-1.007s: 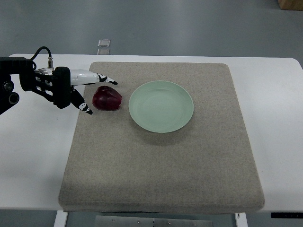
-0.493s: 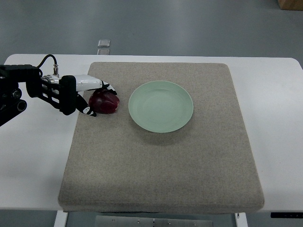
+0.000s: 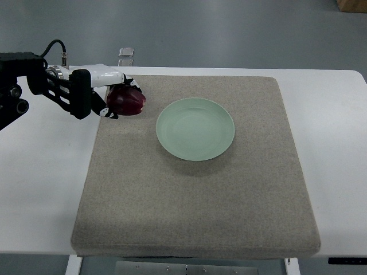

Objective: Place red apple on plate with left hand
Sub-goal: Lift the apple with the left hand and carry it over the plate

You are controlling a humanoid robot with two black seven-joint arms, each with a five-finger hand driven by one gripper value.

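Observation:
A dark red apple (image 3: 127,101) is held in my left hand (image 3: 117,98), whose fingers are curled around it above the far left part of the grey mat (image 3: 195,189). The left arm comes in from the picture's left edge. A pale green plate (image 3: 195,129) lies on the mat to the right of the apple, with nothing on it. The right hand is out of view.
The mat lies on a white table (image 3: 40,189). A small clear object (image 3: 126,52) lies on the floor beyond the table's far edge. A brown box corner (image 3: 352,4) shows at the top right.
My left hand closed its fingers around the apple and moved it up the picture, away from where it lay on the mat.

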